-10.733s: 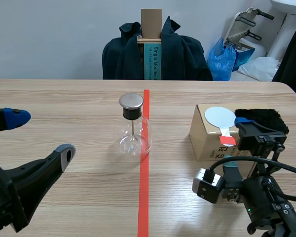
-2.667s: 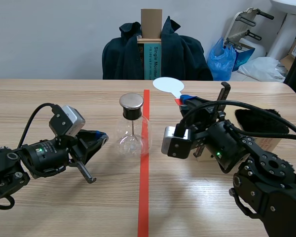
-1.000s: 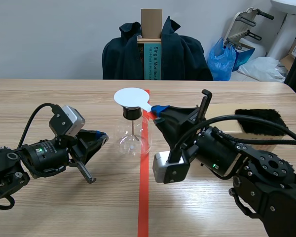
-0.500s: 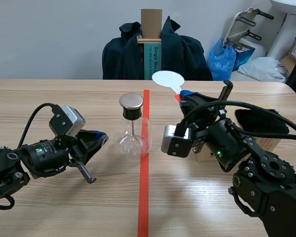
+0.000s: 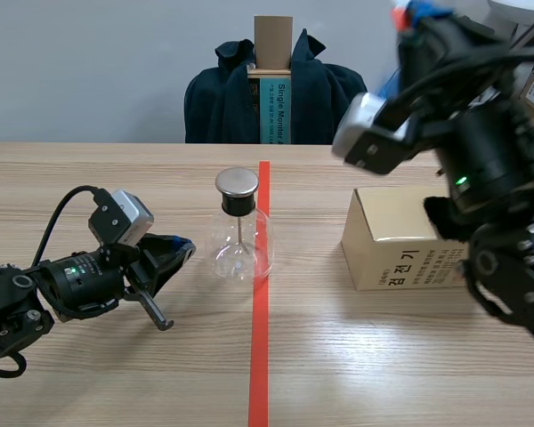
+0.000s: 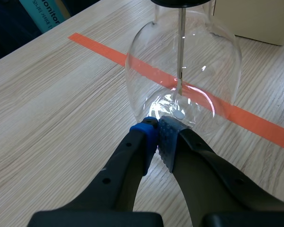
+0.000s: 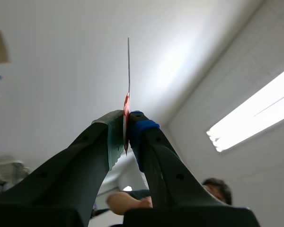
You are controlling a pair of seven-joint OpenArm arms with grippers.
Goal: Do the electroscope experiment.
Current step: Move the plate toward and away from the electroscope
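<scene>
At the middle of the desk (image 5: 383, 356), touching the orange tape line, the glass electroscope flask (image 5: 240, 236) stands upright with its metal cap (image 5: 237, 182) on top. Low on the left, the left tool (image 6: 158, 135) has its fingers pressed together on nothing, tips just short of the flask's side. High on the right, the right tool (image 7: 126, 127) is clamped on a thin paddle (image 7: 127, 104), seen edge-on, above the cardboard box (image 5: 400, 245).

A grey wall (image 5: 89, 62) stands behind the wooden table (image 5: 116, 374); a dark jacket (image 5: 218, 107) hangs before it; on the white ceiling (image 7: 260, 42) a long lamp (image 7: 255, 111) is lit
</scene>
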